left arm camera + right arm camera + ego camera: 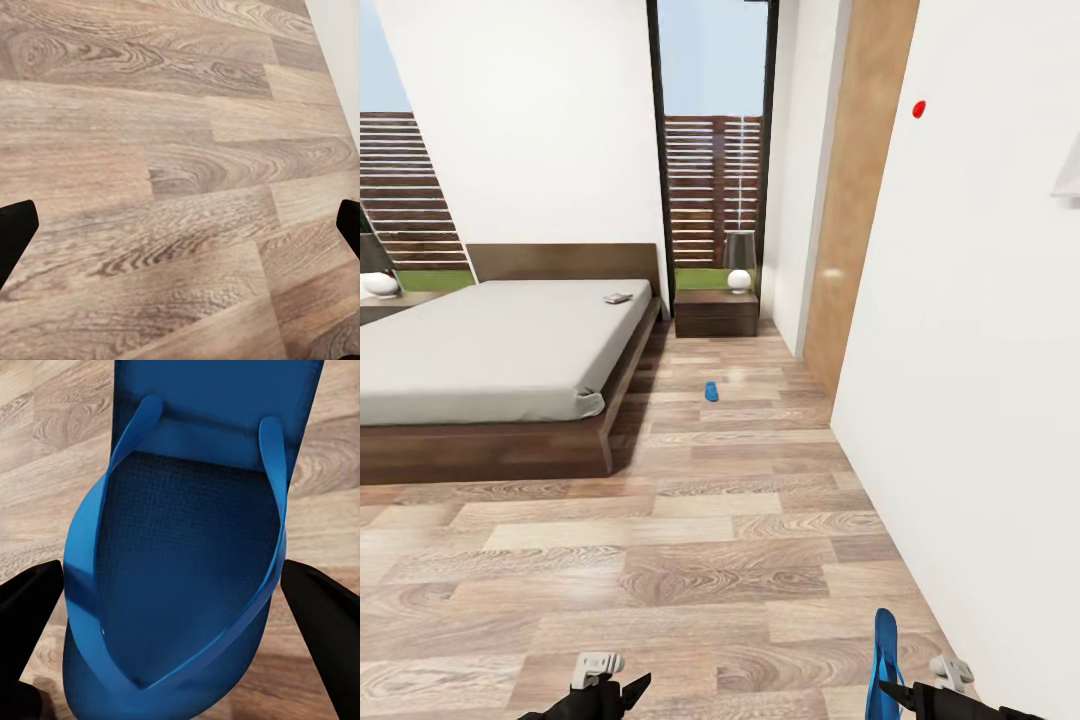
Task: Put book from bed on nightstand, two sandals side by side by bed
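Observation:
A bright blue sandal (883, 650) hangs on edge over the floor at the lower right, with my right gripper (897, 692) shut on it. The right wrist view shows this sandal (187, 547) close up, strap side showing, between the two black fingers (30, 615). The other sandal (711, 391) lies flat on the floor between the bed (490, 350) and the right wall. The book (618, 298) rests on the grey mattress near the headboard. A nightstand (716, 312) stands right of the bed; another nightstand (390, 305) is at the far left. My left gripper (628, 690) (184, 225) is open over bare planks.
A white wall (960, 350) runs close along my right side, with a wooden door panel (860, 200) further on. Each nightstand carries a lamp (739, 262). Wood-plank floor (690, 540) stretches from me to the foot of the bed.

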Controlling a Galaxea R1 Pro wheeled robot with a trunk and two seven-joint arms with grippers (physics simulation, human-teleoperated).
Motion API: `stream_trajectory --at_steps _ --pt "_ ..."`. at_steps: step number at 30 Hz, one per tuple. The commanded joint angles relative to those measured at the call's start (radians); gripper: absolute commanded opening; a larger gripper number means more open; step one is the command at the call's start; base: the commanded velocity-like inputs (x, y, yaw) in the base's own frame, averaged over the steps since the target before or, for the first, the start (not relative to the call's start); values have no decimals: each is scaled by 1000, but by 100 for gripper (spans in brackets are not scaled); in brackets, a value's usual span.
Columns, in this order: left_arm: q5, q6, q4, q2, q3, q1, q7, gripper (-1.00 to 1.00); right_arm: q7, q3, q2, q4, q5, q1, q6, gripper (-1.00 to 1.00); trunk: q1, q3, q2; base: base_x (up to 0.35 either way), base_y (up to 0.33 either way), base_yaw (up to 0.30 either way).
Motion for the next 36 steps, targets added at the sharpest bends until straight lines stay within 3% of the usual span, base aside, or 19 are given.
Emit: stream_trajectory --at_steps 1,19,36 --pt "7 5 0 0 2 0 -5 100 2 3 -1 -1 -11 -1 10 -100 0 -1 0 1 0 0" --pt "7 5 0 0 1 0 -4 100 2 3 -1 -1 -12 0 10 -100 0 -1 0 157 -113 0" --pt "7 5 0 0 1 0 -4 100 2 3 -1 -1 -12 0 10 -100 0 -1 0 298 -31 0"
